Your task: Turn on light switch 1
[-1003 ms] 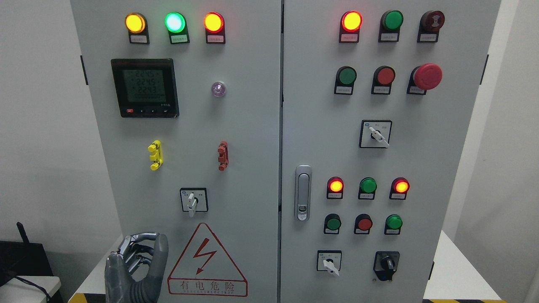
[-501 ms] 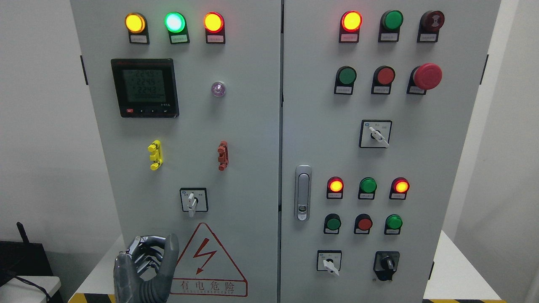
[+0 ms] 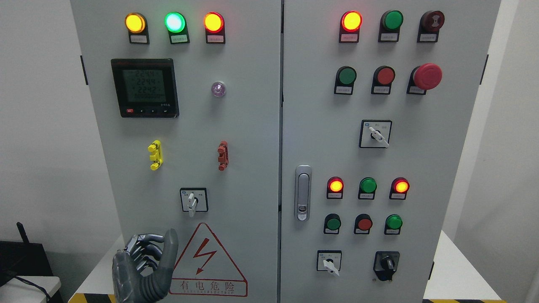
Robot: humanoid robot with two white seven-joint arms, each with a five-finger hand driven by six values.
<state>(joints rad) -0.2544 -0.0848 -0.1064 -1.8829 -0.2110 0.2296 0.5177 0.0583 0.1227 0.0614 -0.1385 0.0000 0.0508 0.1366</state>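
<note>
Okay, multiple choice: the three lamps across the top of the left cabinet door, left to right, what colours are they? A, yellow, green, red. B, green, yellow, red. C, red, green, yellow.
A: the yellow lamp is leftmost, the green lamp sits in the middle, and the red lamp is rightmost.
</note>
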